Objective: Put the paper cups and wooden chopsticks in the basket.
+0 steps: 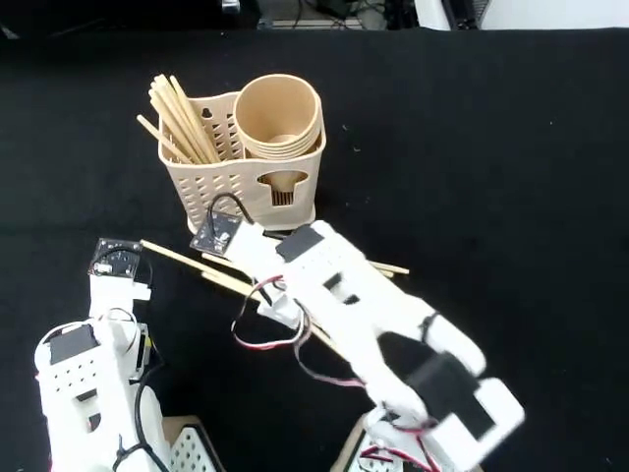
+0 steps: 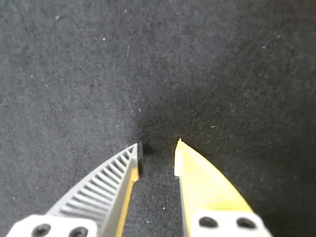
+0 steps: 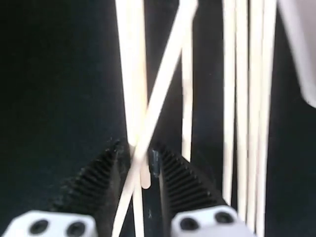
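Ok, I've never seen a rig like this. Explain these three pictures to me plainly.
These are two white robot arms at a table covered in black cloth. The high view looks down on everything; each of the other two pictures comes from a camera on one arm's wrist, looking along its jaws. A basket already holds stacked paper cups and a bunch of chopsticks. More loose chopsticks lie on the cloth in front of it. The right arm is stretched over them, its jaws closed on a couple of sticks. The left arm sits apart, jaws open over bare cloth, holding nothing.
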